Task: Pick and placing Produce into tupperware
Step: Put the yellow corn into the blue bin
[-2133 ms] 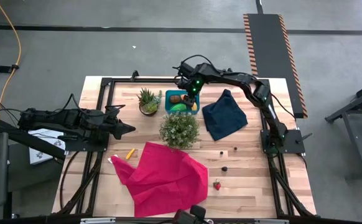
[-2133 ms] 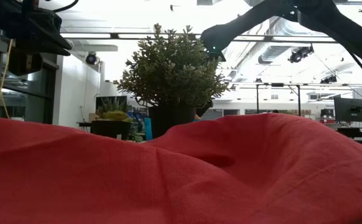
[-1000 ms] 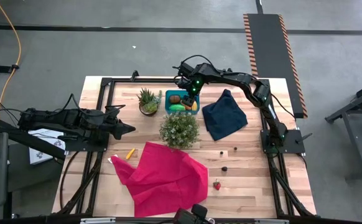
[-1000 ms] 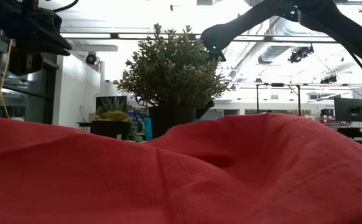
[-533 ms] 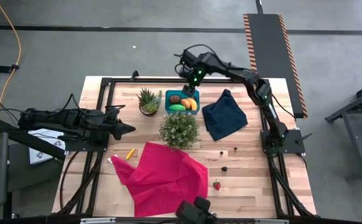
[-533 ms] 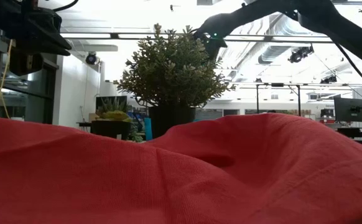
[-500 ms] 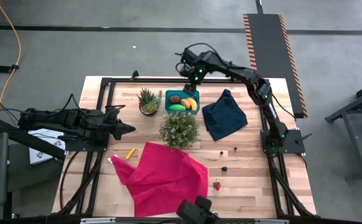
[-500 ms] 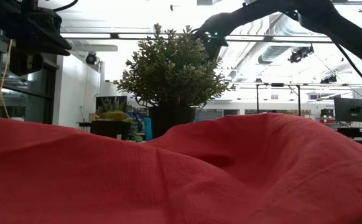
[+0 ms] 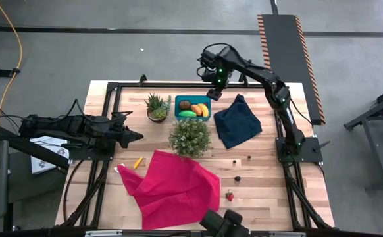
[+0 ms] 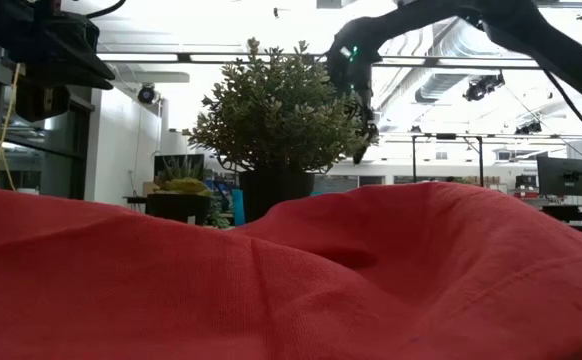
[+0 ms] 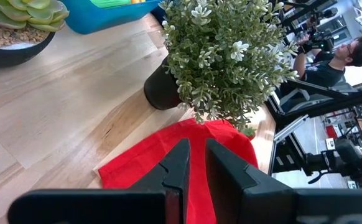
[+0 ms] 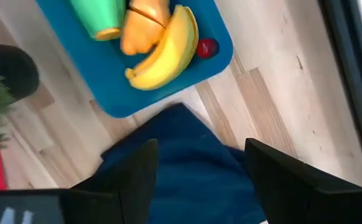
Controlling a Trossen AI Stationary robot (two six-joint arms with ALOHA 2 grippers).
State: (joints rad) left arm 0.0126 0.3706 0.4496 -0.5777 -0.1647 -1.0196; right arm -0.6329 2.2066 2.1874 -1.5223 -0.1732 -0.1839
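Observation:
The teal tupperware [image 9: 193, 107] stands near the table's far edge and holds a brown oval, a green piece [image 12: 100, 15], orange pieces [image 12: 145, 28], a yellow banana [image 12: 165, 50] and a small red bit [image 12: 207, 46]. A strawberry [image 9: 229, 195], dark bits [image 9: 237, 178] and a small yellow piece [image 9: 137, 162] lie on the table. My right gripper [image 9: 216, 83] [image 12: 201, 149] hangs open and empty in the air beyond the tub's far right corner. My left gripper [image 9: 137, 136] [image 11: 198, 163] waits shut at the table's left, pointing at the bushy plant.
A bushy potted plant [image 9: 190, 137] stands just nearer than the tub, with a succulent pot [image 9: 157, 106] to the tub's left. A navy cloth [image 9: 237, 122] lies to its right. A red cloth [image 9: 172, 187] covers the near middle and fills the low view [image 10: 291, 280].
My right gripper has risen from over the tupperware, moved toward the table's far edge, then swung toward the right. The tub's contents, partly covered by the gripper before, now show in full. The left arm has kept still.

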